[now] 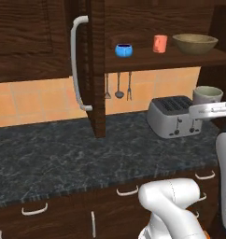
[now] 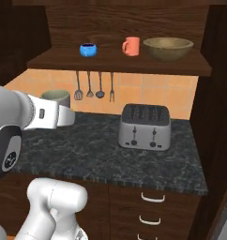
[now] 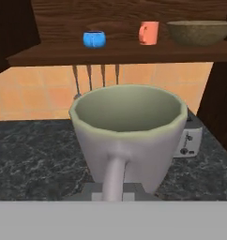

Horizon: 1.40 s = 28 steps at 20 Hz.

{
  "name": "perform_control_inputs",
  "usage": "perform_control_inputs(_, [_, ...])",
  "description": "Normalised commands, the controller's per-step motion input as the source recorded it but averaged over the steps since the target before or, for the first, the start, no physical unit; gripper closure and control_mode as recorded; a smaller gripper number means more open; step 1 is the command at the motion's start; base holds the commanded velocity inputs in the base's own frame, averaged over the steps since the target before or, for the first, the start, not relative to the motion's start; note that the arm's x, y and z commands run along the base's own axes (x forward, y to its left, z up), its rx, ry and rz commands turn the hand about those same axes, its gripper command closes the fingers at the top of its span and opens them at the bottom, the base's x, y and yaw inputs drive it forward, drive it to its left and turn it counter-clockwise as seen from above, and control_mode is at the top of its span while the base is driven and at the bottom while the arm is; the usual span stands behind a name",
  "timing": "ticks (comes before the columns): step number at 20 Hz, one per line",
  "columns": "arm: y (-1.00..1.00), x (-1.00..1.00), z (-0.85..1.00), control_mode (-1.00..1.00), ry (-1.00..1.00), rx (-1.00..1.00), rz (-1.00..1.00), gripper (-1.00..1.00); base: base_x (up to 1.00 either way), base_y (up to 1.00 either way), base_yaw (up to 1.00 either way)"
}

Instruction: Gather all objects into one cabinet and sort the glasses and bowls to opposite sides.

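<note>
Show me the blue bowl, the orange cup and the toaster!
blue bowl [image 2: 88, 49], right base view, its front side.
orange cup [image 2: 132, 46], right base view, middle of its body.
toaster [image 2: 144, 131], right base view, its front face.

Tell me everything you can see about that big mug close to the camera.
The grey-green mug looks like glazed ceramic, with a pale sage inside, a thick, slightly wavy rim and a curved handle facing the hand camera. It appears empty and upright. It is lifted above the dark counter, level with the top of the toaster and below the shelf. The pincer seems to hold it at the handle side, though its tips are hidden.
</note>
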Motion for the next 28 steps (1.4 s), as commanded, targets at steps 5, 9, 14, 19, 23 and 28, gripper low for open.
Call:
perform_control_inputs(5, [0.0,0.0,0.0,1.0,0.0,0.0,0.0,1.0,0.66,0.0,0.09])
perform_control_inputs(9, [0.0,0.0,0.0,1.0,0.0,0.0,0.0,1.0,0.49,0.0,0.02])
perform_control_inputs(14, [0.25,0.13,0.27,-1.0,0.0,0.0,0.01,1.0,0.07,0.0,0.0])
perform_control_inputs(19, [0.24,0.54,0.37,-1.0,0.0,0.06,0.15,1.0,0.0,0.0,0.0])
perform_control_inputs(23, [0.13,0.9,0.06,-1.0,0.0,0.07,0.22,1.0,0.0,0.0,0.0])
perform_control_inputs(28, [0.23,0.67,0.0,-1.0,0.0,0.02,0.2,1.0,0.0,0.0,0.0])
